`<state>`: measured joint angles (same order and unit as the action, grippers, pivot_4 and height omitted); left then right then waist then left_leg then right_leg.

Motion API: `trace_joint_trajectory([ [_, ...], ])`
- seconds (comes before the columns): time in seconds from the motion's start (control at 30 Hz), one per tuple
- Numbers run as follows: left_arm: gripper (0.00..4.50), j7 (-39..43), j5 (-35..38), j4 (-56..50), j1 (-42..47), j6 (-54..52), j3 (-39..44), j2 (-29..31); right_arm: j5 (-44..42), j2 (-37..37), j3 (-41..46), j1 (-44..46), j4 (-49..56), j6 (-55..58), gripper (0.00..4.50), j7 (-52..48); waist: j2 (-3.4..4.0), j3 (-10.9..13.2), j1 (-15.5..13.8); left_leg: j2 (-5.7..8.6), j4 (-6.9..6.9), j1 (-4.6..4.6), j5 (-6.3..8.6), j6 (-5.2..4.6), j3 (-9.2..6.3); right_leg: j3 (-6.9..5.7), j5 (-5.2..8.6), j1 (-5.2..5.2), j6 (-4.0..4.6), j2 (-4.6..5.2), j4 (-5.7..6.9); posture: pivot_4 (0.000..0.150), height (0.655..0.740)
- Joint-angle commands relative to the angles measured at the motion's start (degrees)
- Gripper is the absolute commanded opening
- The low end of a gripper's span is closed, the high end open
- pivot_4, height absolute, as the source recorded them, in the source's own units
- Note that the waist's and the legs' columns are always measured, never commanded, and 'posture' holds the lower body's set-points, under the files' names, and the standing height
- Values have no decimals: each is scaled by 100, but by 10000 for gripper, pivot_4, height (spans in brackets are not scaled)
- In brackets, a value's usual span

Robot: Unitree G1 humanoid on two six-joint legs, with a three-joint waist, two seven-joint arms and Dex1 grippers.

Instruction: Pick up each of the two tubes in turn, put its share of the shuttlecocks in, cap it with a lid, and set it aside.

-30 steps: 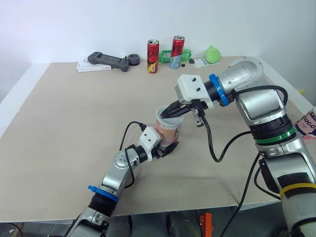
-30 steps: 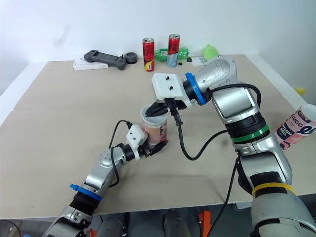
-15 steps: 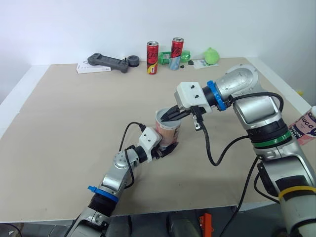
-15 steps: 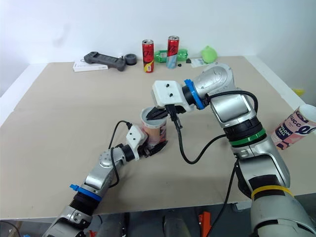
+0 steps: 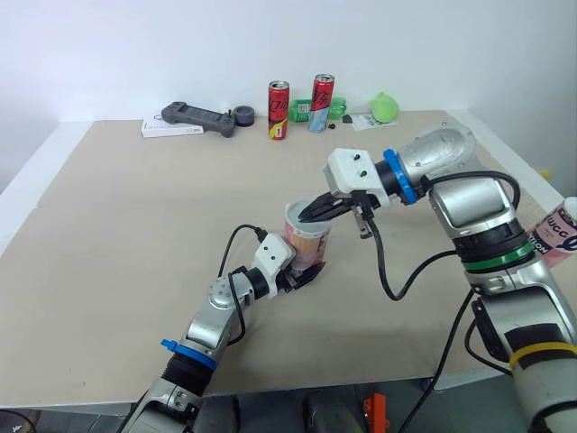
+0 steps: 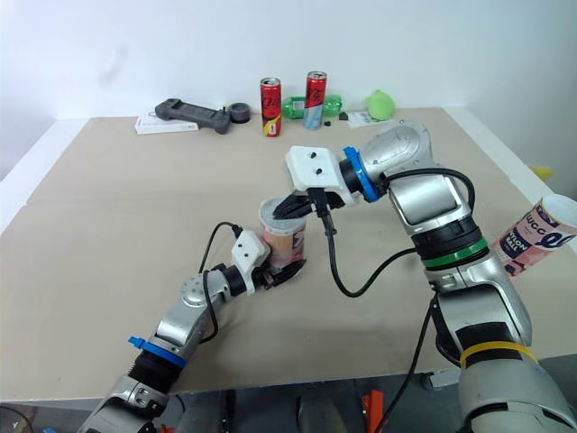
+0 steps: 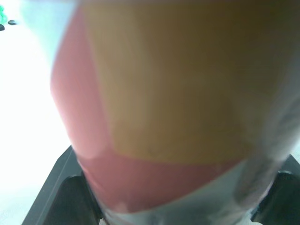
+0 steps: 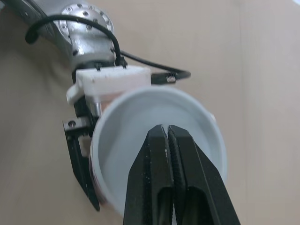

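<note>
A short pink and orange tube [image 5: 307, 242] with a white rim stands upright in the middle of the tan table [image 5: 135, 234]. My left gripper [image 5: 305, 269] is shut on its lower part; in the left wrist view its black fingers [image 7: 61, 187] flank the tube [image 7: 164, 108]. My right gripper [image 5: 309, 215] is shut, empty, its tips just over the tube's top. The right wrist view shows the shut fingertips [image 8: 167, 130] above the pale round top [image 8: 140, 140]; whether that is a lid or the open inside, I cannot tell. A second pink tube [image 6: 538, 234] leans at the far right edge.
Two red cans [image 5: 278, 109] [image 5: 321, 102], a green object [image 5: 385, 105], a dark roll [image 5: 243, 115] and a black controller [image 5: 198, 117] on a white box line the table's far edge. A black cable [image 5: 388, 271] hangs from my right wrist near the tube.
My right wrist has shifted slightly to the right, with its shut tips staying over the tube's top. The left gripper keeps the same hold. The camera has moved a little.
</note>
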<state>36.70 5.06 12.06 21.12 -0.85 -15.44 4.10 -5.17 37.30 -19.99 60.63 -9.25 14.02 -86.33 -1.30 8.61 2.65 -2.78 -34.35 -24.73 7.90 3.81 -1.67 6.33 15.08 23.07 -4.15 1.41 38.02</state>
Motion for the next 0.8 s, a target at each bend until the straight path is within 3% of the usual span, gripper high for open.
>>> trace_joint_trajectory([
  [0.03, 31890, 33, -19, 129, 50, 94, -26, -13, -195, -24, 173, -110, -43, 358, 642, 31, 0, 0, 0, 0, 0, 0, 0, 0, -1, 0, 0, -1, 0, 0, 0, 1500, 7400],
  [0.23, 31890, 52, 64, 73, 44, 192, 79, 3, -1698, 164, 1698, -373, 422, 1685, 642, 368, -7, 22, -21, 2, -4, -51, -4, -6, -2, 2, -8, 23, -2, 1, 0, 1500, 7400],
  [0.27, 31890, 85, 101, 35, 39, 184, 91, 20, -2017, 223, 1991, -508, 590, 2042, 5595, 478, -7, 22, -21, 3, -2, -55, -1, -3, -8, 2, -5, 21, 1, -1, -1, 1500, 7400],
  [0.3, 31890, 117, 142, -9, 37, 173, 107, 37, -2245, 296, 2220, -670, 765, 2323, 7445, 584, -8, 22, -24, 3, -1, -55, 0, -3, -8, 1, -6, 21, 0, -1, -1, 1500, 7400],
  [0.43, 44986, 313, 340, -188, 27, 99, 180, 159, -2546, 643, 2669, -1963, 1595, 2815, 25237, 1013, -13, 24, -25, 3, 4, -56, 28, -14, -12, -3, 0, 19, 5, -3, 0, 1500, 7400],
  [0.47, 45000, 431, 422, -270, 9, 66, 182, 218, -2529, 674, 2694, -2375, 1790, 2791, 31289, 1135, -12, 24, -24, 3, 4, -56, 37, -24, -15, -6, 10, 17, 4, -4, -1, 1500, 7400],
  [0.57, 45000, 734, 582, -561, -82, -85, 175, 446, -2480, 504, 2650, -3184, 2145, 2631, 43633, 1567, -3, 30, 14, 3, 5, -54, 50, -33, -11, -1, 24, 21, 1, -5, 1, 1500, 7400],
  [0.8, 45000, 1224, 1102, -1725, -655, -770, 697, 1510, -1717, -687, 2056, -4099, 1687, 1015, 44405, 2621, -1, 44, 28, -4, 2, -39, 52, -36, -12, -1, 39, 14, -23, -15, 9, 1500, 7400],
])
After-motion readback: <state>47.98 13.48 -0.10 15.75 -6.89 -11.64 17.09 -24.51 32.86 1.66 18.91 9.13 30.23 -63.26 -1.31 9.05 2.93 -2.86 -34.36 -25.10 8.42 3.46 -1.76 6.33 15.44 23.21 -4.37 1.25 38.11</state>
